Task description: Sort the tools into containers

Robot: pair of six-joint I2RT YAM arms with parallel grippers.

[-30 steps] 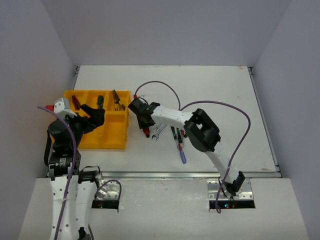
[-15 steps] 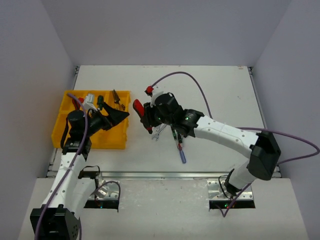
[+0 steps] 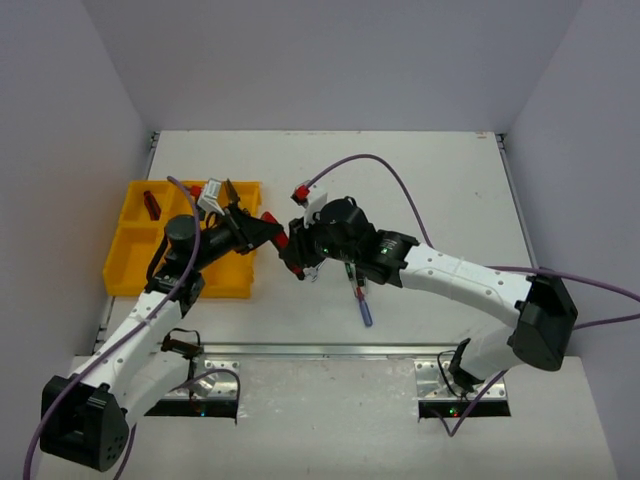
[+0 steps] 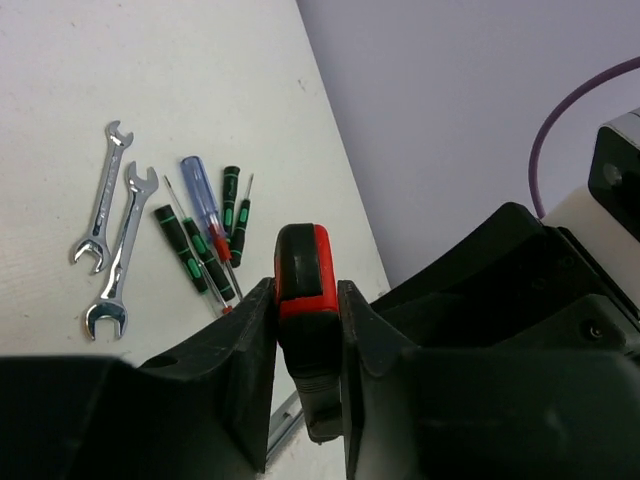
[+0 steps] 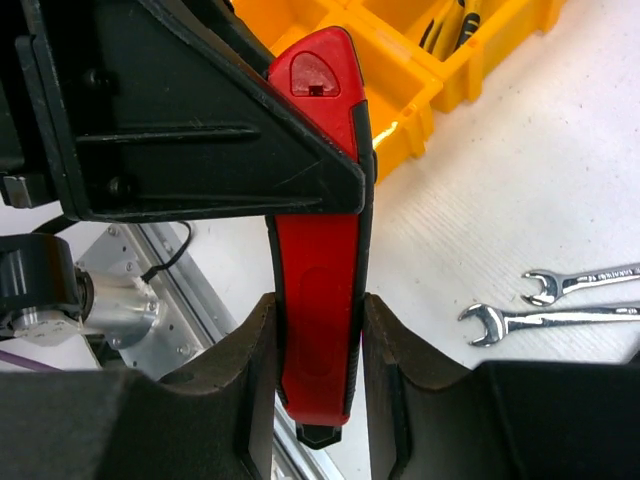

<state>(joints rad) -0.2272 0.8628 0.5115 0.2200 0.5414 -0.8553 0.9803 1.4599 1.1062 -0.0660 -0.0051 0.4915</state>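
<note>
Knife point(image 5: 320, 260), red-handled: one, clamped at once by left gripper point(image 4: 305, 300) and right gripper point(image 5: 318, 320). Silver wrenches point(image 4: 122, 250) — two, side by side on table point(image 4: 60, 100). Blue-handled screwdriver point(image 4: 203, 200) — one.

You see the red-handled knife point(image 5: 318, 300) clamped at both ends, aloft beside the yellow tray point(image 3: 125, 262); silver wrenches point(image 4: 125, 250) and screwdrivers point(image 4: 200, 190) lie loose.

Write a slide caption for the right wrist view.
Handover: right gripper and left gripper both clamp the red-handled tool; yellow tray and two wrenches lie beyond.
</note>
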